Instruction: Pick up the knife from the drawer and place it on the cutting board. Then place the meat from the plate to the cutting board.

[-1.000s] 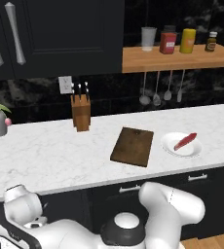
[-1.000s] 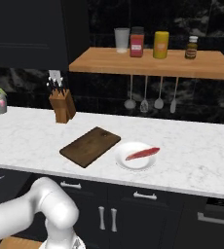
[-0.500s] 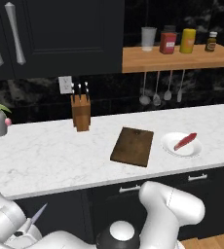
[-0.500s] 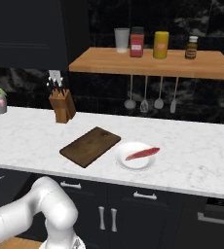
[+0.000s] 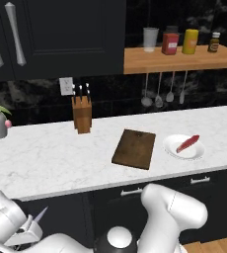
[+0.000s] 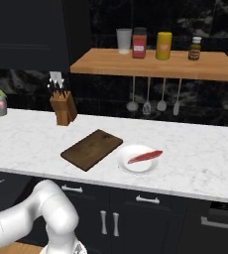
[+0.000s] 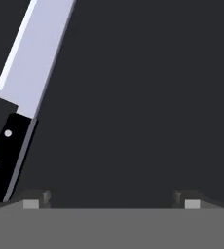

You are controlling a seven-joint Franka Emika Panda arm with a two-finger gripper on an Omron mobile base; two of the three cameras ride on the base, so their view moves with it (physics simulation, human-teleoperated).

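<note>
Currently my gripper [image 7: 111, 198] stands spread over the drawer [image 7: 143, 97] floor; the knife [image 7: 21, 92] lies off past one fingertip. I judge recentring over its black handle necessary before closing.

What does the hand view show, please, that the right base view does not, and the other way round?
Hand view: the knife's black handle, lying on a dark surface beside the open hand, nearer one fingertip. Right base view: the cutting board, bare, with the meat on the plate beside it. Shared: the knife's silver blade.
</note>
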